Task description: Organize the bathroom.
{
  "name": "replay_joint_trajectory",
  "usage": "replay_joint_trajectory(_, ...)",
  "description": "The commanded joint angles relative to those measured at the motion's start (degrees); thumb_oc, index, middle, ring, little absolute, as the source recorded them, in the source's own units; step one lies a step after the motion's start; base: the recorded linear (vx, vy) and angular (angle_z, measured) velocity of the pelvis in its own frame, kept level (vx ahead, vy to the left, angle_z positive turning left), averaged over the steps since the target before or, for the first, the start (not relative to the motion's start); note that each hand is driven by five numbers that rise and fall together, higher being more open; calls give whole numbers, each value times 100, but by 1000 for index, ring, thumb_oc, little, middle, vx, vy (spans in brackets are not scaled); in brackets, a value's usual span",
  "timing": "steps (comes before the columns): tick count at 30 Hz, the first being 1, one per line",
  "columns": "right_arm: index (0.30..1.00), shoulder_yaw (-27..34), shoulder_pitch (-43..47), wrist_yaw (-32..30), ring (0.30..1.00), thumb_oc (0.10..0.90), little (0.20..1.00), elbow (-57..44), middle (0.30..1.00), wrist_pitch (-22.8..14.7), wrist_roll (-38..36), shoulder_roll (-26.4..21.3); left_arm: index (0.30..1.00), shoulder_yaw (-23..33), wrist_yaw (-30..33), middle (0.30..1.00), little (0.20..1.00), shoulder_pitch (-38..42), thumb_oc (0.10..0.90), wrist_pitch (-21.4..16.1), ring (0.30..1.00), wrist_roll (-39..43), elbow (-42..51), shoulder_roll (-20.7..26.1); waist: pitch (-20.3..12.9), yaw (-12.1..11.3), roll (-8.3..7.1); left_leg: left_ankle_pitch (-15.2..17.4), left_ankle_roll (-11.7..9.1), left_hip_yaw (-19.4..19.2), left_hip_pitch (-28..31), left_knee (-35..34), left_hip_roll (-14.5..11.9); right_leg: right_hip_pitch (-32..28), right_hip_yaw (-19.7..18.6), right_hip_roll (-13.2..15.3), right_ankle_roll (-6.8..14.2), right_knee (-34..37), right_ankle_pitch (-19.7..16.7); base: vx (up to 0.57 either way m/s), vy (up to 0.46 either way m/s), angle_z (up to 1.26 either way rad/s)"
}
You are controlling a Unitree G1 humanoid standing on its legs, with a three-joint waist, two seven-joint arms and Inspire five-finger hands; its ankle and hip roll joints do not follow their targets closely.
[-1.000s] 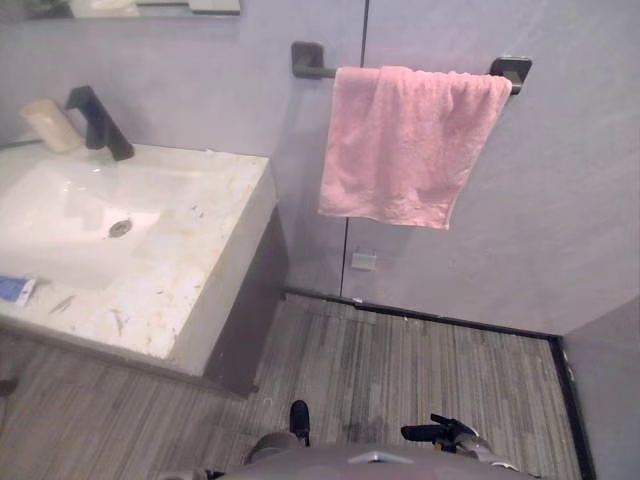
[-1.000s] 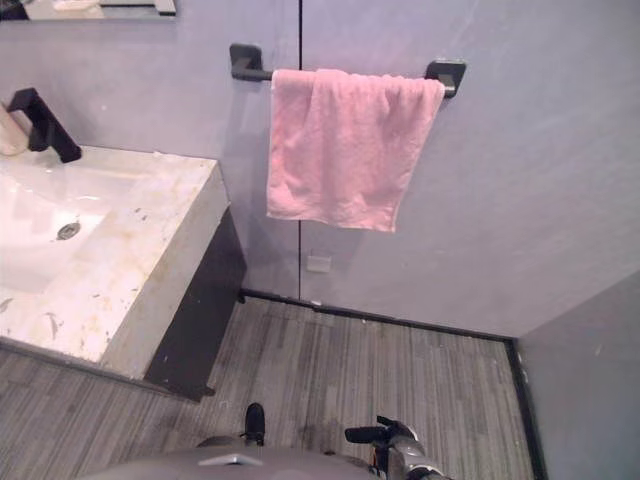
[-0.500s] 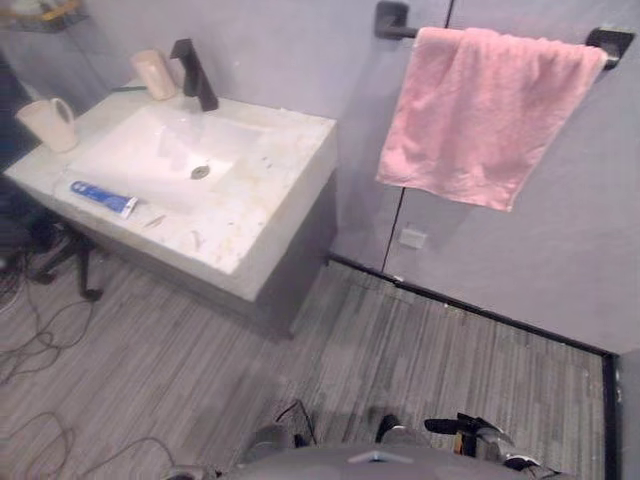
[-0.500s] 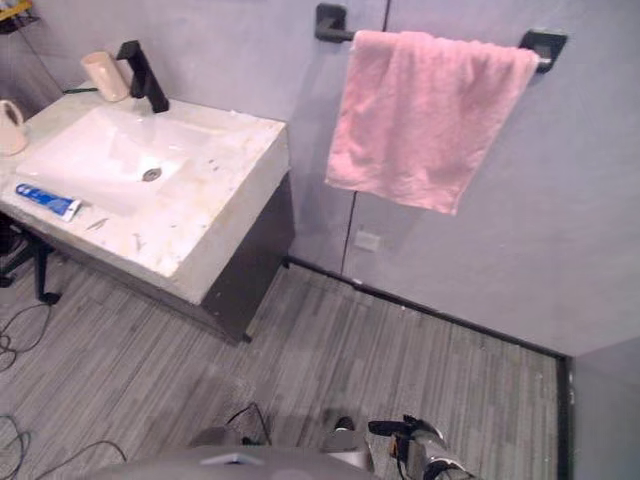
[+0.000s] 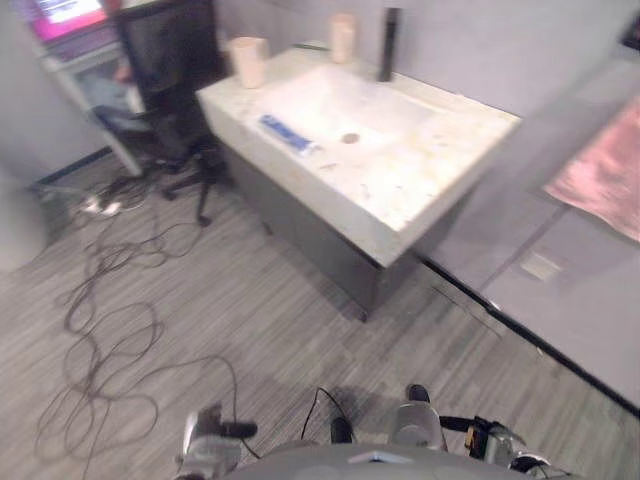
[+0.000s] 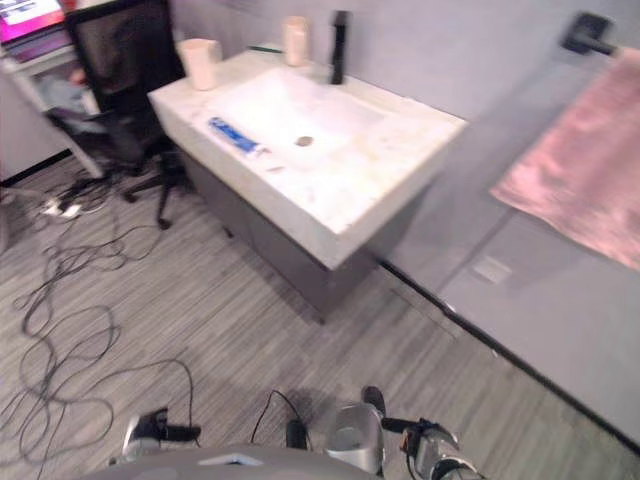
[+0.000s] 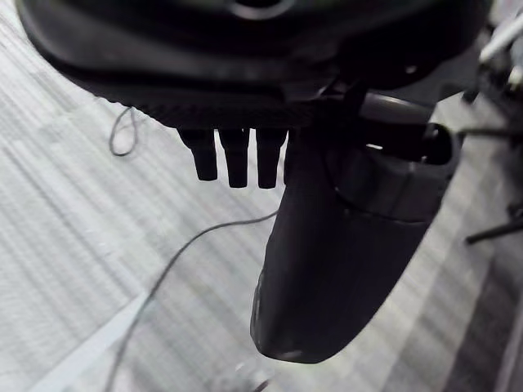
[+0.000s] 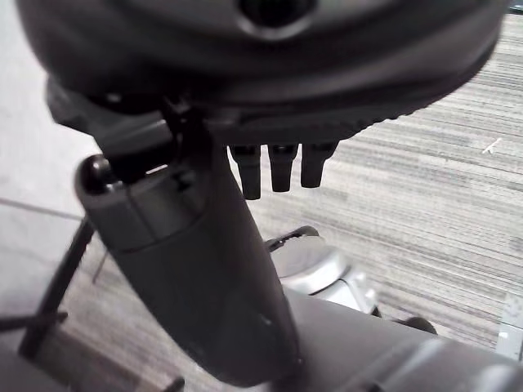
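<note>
Head views first: the sink counter (image 5: 420, 190) is the landmark. A blue toothpaste tube (image 6: 236, 135) lies on its front-left rim, a cream mug (image 5: 248, 60) sits on its left corner, a second cup (image 6: 296, 40) is beside the black faucet (image 5: 388, 43), and the pink towel (image 6: 580, 190) hangs off to its right.

Left wrist view: left hand (image 7: 327, 245) hangs over the floor, fingers relaxed, holding nothing.

Right wrist view: right hand (image 8: 196, 269), same.

I'd square up close to the counter before reaching for the tube.
</note>
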State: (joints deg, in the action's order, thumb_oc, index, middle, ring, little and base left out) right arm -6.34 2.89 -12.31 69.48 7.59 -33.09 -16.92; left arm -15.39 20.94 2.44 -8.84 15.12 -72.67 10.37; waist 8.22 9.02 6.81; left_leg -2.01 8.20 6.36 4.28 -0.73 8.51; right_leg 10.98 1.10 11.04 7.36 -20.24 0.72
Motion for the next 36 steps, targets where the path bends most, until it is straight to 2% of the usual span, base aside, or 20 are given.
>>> replay_joint_trajectory(1, 900, -18, 272, -8, 900, 800, 900, 161, 900, 65, -214, -54, 900, 43, 328, 900, 900, 218, 800, -144, 900, -197, 39, 345, 17, 199, -192, 669, -755, -719, 229, -137, -666, 335, -154, -768, -27, -344, -120, 193, 380, 176)
replay_joint_trajectory(3, 900, -97, 209, 86, 900, 800, 900, 196, 900, 209, 95, 8, 900, 69, 394, 900, 900, 299, 800, -91, 900, -124, 26, 323, 5, 299, -265, 673, -728, -651, 291, -192, -565, 264, -113, -965, -50, 55, 13, 255, 269, 158)
replay_joint_trajectory(4, 900, -202, 160, 207, 900, 800, 900, 208, 900, 333, 311, 53, 900, 106, 485, 900, 900, 360, 800, -25, 900, -143, 61, 318, 10, 393, -347, 725, -697, -581, 405, -238, -416, 156, -56, -1091, -48, 529, -31, 306, 244, 115)
replay_joint_trajectory(7, 900, -381, 73, 275, 900, 800, 900, 223, 900, 556, 556, 134, 900, 212, 563, 900, 900, 426, 800, 35, 900, 111, 81, 277, -66, 495, -535, 892, -650, -529, 585, -296, -6, 179, 346, -1355, 44, 1445, -415, 333, 256, 75)
replay_joint_trajectory(8, 900, -410, 62, 312, 900, 800, 900, 232, 900, 604, 681, 136, 900, 246, 582, 900, 900, 430, 800, -1, 900, 123, 90, 268, -61, 504, -550, 926, -651, -550, 631, -289, 68, 224, 479, -1422, 49, 1487, -455, 311, 254, 36)
replay_joint_trajectory(10, 900, -517, 13, 470, 900, 800, 900, 221, 900, 795, 1003, 119, 900, 302, 674, 900, 900, 406, 800, -116, 900, 140, 208, 269, -17, 534, -538, 977, -639, -530, 788, -288, 285, 322, 823, -1674, -35, 1385, -403, 309, 245, -5)
replay_joint_trajectory(11, 900, -532, -13, 454, 900, 800, 900, 217, 900, 826, 1005, 111, 900, 310, 662, 900, 900, 418, 800, -121, 900, 159, 249, 268, -9, 563, -518, 965, -631, -459, 846, -329, 369, 300, 825, -1753, -84, 1367, -367, 240, 173, -9)
replay_joint_trajectory(14, 900, -494, -82, 399, 900, 800, 900, 261, 900, 914, 763, 114, 900, 309, 763, 900, 900, 488, 800, -227, 900, -188, 345, 235, -57, 696, -430, 850, -718, -165, 934, -266, 617, 201, 606, -1981, -251, 1398, -348, 302, 192, 32)
replay_joint_trajectory(15, 900, -410, -99, 328, 900, 800, 900, 314, 900, 918, 497, 122, 900, 253, 496, 900, 900, 540, 800, -202, 900, -318, 398, 235, -68, 799, -363, 825, -800, -190, 933, -76, 712, 105, 550, -2053, -282, 1339, -300, 300, 217, 66)
replay_joint_trajectory(18, 900, -318, -166, 261, 900, 800, 900, 360, 900, 872, 135, 198, 900, 168, 511, 900, 900, 624, 800, -283, 900, -643, 483, 186, -97, 976, -254, 637, -943, -124, 1027, 228, 786, -41, 464, -2145, -323, 1318, -276, 237, 209, 54)
replay_joint_trajectory(20, 900, -313, -158, 255, 900, 800, 900, 428, 900, 752, -34, 250, 900, 206, 495, 900, 900, 619, 800, -221, 900, -628, 443, 159, -109, 1022, -296, 611, -879, -208, 890, 572, 663, -139, 328, -2101, -299, 1343, -298, 225, 219, 51)
replay_joint_trajectory(24, 900, -386, -116, 223, 900, 800, 900, 465, 900, 713, -38, 372, 900, 293, 591, 900, 900, 505, 800, -400, 900, -821, 468, 229, -98, 952, -505, 929, -769, -305, 668, 1094, 276, -263, 217, -1778, -192, 1174, -203, 228, 207, 11)
replay_joint_trajectory(26, 900, -401, -176, 138, 900, 800, 900, 488, 900, 610, -46, 420, 900, 364, 594, 900, 900, 462, 800, -377, 900, -685, 476, 255, -124, 896, -613, 1289, -686, -400, 619, 1087, 32, -286, 239, -1535, -139, 1124, -104, 295, 231, -41)
replay_joint_trajectory(27, 900, -383, -230, 94, 900, 800, 900, 499, 900, 537, -39, 405, 900, 360, 615, 900, 900, 462, 800, -394, 900, -820, 507, 332, -155, 865, -658, 1342, -671, -414, 615, 799, -295, -285, 198, -1401, -99, 1109, -26, 320, 265, -30)
replay_joint_trajectory(29, 900, -381, -252, -7, 900, 800, 900, 480, 900, 493, -160, 368, 900, 231, 593, 900, 900, 479, 800, -273, 900, -803, 575, 434, -190, 818, -669, 1147, -778, -333, 625, 369, -803, -309, 65, -1298, -71, 1107, 55, 345, 310, -37)
replay_joint_trajectory(31, 900, -314, -203, -27, 900, 800, 900, 477, 900, 546, -115, 326, 900, 99, 583, 900, 900, 508, 800, -33, 900, -758, 600, 482, -179, 700, -691, 731, -977, -271, 218, 251, -1320, -523, -248, -1178, 5, 1183, 205, 344, 347, -39)
replay_joint_trajectory(32, 900, -288, -187, -15, 900, 800, 900, 484, 900, 554, -84, 309, 900, 94, 524, 900, 900, 514, 800, 54, 900, -787, 573, 476, -128, 633, -692, 637, -1025, -311, 34, 348, -1453, -625, -344, -1123, 40, 1144, 326, 336, 373, -29)
replay_joint_trajectory(34, 900, -257, -104, -106, 900, 800, 900, 485, 900, 491, -77, 273, 900, 114, 487, 900, 900, 478, 800, 133, 900, -902, 436, 412, -87, 517, -589, 623, -1009, -301, -111, 401, -1459, -593, -199, -881, 129, 794, 587, 358, 433, -25)
replay_joint_trajectory(35, 900, -257, -104, -106, 900, 800, 900, 485, 900, 491, -77, 273, 900, 114, 487, 900, 900, 478, 800, 133, 900, -902, 436, 412, -87, 517, -589, 623, -1009, -301, -111, 401, -1459, -593, -199, -881, 129, 794, 587, 365, 483, -83)
replay_joint_trajectory(36, 900, -200, -92, -126, 900, 800, 900, 439, 900, 481, -162, 240, 900, 82, 310, 900, 900, 467, 800, 201, 900, -914, 342, 395, -46, 531, -460, 627, -968, -349, -82, 291, -1402, -416, -113, -761, 194, 325, 734, 262, 379, -93)
